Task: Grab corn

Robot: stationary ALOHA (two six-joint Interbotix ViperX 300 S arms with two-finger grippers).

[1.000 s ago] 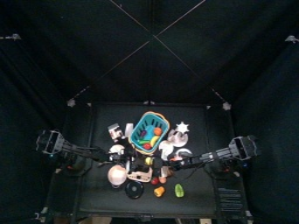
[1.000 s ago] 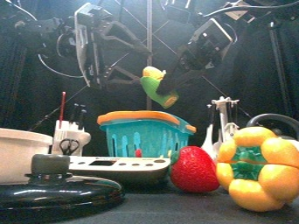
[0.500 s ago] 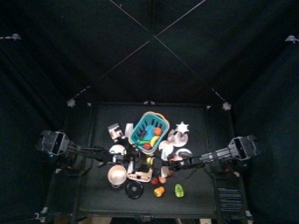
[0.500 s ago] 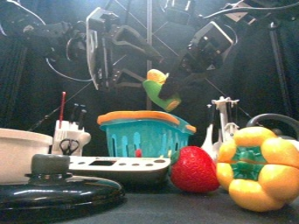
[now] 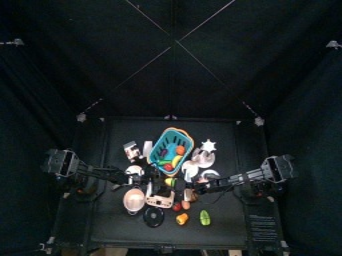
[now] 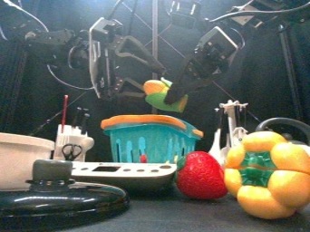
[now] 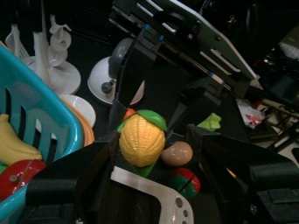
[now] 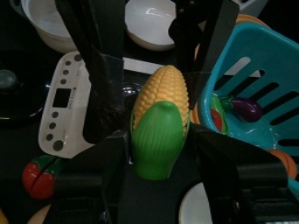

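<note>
Right arm hangs down from the upper right, tilted toward the middle, its right gripper [image 8: 160, 144] clamped on the corn [image 6: 161, 93] up in the air in front of the teal basket [image 6: 149, 140]. The cob is yellow with a green husk end. Left gripper [image 6: 107, 82] hangs just left of it, jaws spread wide, holding nothing.

Basket [image 6: 150, 140] behind corn [image 6: 161, 92]; air around clear.
</note>
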